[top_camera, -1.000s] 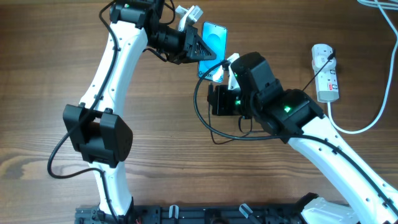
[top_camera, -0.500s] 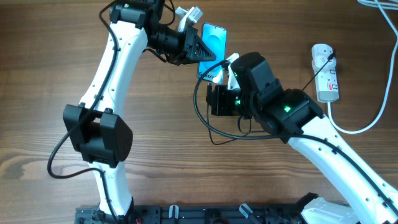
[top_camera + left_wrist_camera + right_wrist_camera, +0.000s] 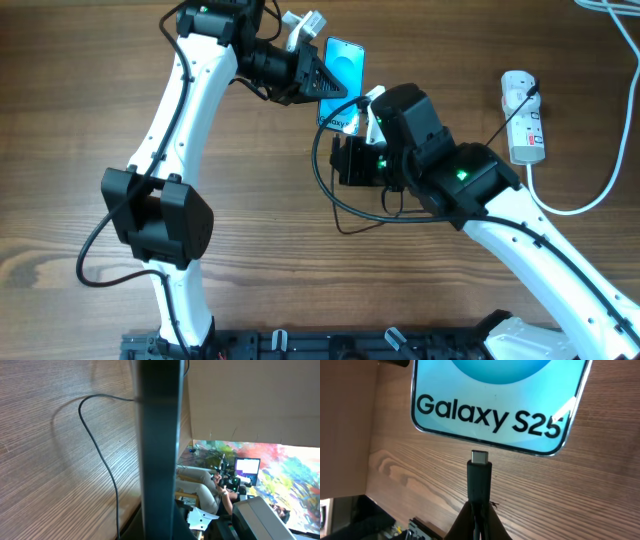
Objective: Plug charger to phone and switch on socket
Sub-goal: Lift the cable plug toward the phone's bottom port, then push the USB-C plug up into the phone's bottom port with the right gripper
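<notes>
Black charger (image 3: 479, 477) tip near phone (image 3: 495, 410), right claw (image 3: 476, 522) gripping charger, left claw (image 3: 320, 84) gripping phone

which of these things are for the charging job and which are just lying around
For the job: phone, charger, socket.
Lying about: nothing; the thick white cord feeds the socket.

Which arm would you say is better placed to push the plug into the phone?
Right. The right fingers hold the charger plug just below the phone, lined up with its bottom edge; the left fingers are busy holding the phone.
</notes>
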Tool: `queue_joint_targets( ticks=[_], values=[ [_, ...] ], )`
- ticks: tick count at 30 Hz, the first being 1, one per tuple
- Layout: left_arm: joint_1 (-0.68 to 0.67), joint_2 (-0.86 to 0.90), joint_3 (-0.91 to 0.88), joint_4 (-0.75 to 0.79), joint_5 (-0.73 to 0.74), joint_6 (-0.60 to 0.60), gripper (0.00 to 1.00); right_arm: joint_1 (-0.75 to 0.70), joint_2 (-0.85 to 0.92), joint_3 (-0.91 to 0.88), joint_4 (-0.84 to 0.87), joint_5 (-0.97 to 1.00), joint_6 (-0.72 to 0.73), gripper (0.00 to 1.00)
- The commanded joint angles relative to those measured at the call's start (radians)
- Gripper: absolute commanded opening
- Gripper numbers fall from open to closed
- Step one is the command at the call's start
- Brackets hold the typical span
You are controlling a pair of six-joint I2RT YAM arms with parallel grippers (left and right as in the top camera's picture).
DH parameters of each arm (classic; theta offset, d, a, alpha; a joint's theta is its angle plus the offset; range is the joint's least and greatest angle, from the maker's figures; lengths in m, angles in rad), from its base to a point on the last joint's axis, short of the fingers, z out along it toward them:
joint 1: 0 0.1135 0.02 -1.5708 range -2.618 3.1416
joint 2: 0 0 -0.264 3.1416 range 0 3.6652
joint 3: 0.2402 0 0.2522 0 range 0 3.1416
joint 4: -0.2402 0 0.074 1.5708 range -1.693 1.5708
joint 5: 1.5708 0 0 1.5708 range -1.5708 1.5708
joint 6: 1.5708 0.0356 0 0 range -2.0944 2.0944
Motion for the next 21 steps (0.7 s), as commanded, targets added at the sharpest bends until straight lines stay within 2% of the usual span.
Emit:
queue_joint_targets(
  ticks=[1,21],
  values=[
    [0.004,-0.02,0.014,-0.001,0.05,0.02,0.04,-0.003,0.011,0.01,0.008,-0.024,0.011,0.04],
    [0.004,-0.02,0.014,-0.008,0.054,0.023,0.04,-0.018,0.011,0.01,0.01,-0.017,0.011,0.04]
  ],
)
